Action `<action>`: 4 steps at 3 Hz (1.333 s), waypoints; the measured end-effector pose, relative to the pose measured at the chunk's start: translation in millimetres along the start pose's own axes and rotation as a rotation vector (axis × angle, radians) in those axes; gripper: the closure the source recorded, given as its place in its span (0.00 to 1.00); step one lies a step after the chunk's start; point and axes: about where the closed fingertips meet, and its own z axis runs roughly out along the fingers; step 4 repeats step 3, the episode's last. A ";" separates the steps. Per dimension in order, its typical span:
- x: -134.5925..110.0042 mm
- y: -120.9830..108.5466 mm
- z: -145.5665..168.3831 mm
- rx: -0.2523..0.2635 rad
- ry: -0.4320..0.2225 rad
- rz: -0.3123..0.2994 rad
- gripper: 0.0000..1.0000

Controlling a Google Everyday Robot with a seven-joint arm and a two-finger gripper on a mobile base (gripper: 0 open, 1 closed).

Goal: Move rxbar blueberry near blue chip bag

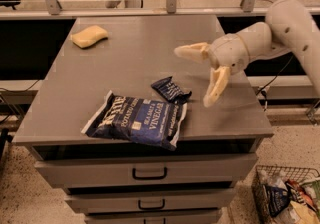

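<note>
The blue chip bag (137, 121) lies flat near the front edge of the grey cabinet top (145, 45), its white "VINEGAR" lettering facing up. The rxbar blueberry (170, 89), a small crinkled navy wrapper, lies on the top touching the bag's upper right corner. My gripper (196, 75) is open and empty. It hovers above and to the right of the bar, with one finger (190, 51) pointing left and the other (215, 88) pointing down.
A yellow sponge (89, 36) lies at the back left of the top. The cabinet has drawers with black handles (149, 174) below. A wire basket (287, 195) of snack packs stands on the floor at the lower right. A railing runs behind the cabinet.
</note>
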 end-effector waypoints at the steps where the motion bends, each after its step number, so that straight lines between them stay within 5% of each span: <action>1: 12.4 -13.2 -53.5 0.173 0.112 0.018 0.00; 2: 15.1 -18.5 -70.1 0.221 0.139 0.018 0.00; 4: 15.1 -18.7 -69.9 0.221 0.139 0.018 0.00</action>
